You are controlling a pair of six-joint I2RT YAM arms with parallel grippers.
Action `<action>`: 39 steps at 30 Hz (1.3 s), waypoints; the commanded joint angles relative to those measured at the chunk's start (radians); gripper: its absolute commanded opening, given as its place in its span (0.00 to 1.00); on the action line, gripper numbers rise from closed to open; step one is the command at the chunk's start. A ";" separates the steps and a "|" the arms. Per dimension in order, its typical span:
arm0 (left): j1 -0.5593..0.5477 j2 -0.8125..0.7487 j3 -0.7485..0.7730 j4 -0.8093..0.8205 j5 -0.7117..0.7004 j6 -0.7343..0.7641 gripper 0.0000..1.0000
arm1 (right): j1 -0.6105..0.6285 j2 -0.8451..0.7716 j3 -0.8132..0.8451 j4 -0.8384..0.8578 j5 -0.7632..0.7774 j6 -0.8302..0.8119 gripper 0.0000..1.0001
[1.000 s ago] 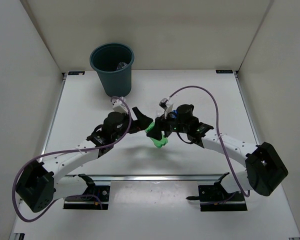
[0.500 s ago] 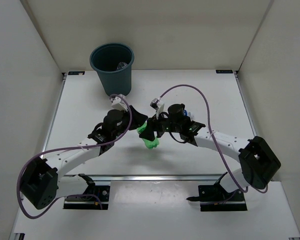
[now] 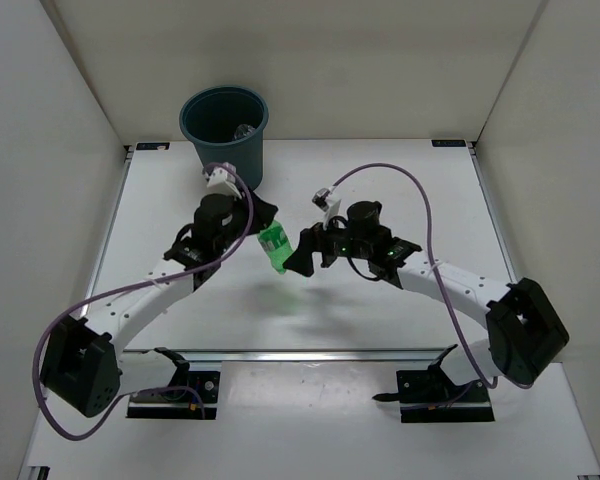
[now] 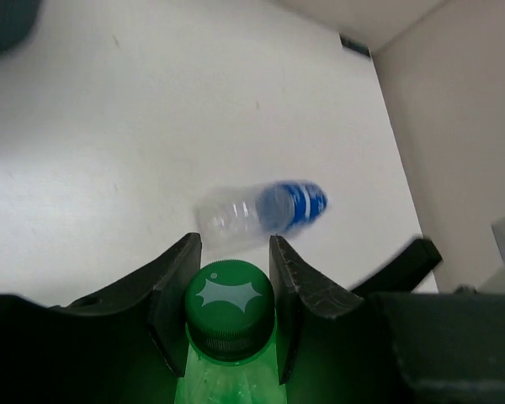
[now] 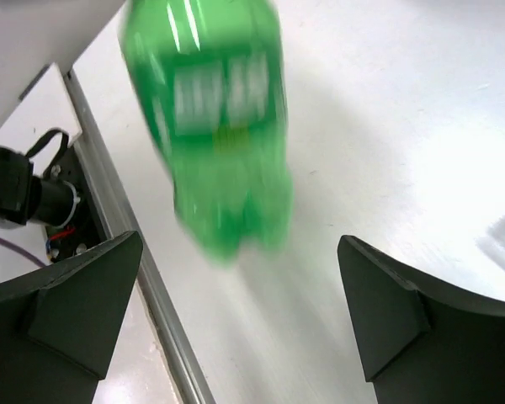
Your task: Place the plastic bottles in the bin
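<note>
- The left gripper (image 4: 232, 257) is pinching the green bottle (image 3: 274, 248) by the neck. It is holding the bottle above the table (image 3: 410, 180), between the two arms and near the bin (image 3: 225, 150).
- The bottle's green cap (image 4: 229, 295) is showing a white starburst mark with no letters.
- The bottle's label is showing pale blocks, too blurred for reading.
- The right gripper (image 5: 240, 244) is standing spread wide, gripping nothing, just beside the bottle's base.
- One clear bottle (image 4: 261, 215) with a blue label is lying on its side on the table, its writing unreadable.
- One clear item (image 3: 244, 130) is sitting inside the single bin.
</note>
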 commanded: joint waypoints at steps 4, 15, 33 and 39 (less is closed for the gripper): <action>0.136 0.069 0.327 -0.049 -0.183 0.214 0.11 | -0.132 -0.180 -0.022 -0.152 0.126 0.021 0.99; 0.225 0.696 1.114 0.076 -0.652 0.592 0.16 | -0.259 -0.187 0.009 -0.525 0.531 0.184 1.00; 0.309 0.895 1.564 -0.087 -0.478 0.576 0.99 | -0.337 -0.027 0.155 -0.599 0.703 0.590 1.00; 0.319 0.647 1.388 -0.485 -0.042 0.330 0.99 | -0.350 0.161 0.320 -0.620 0.757 0.664 0.99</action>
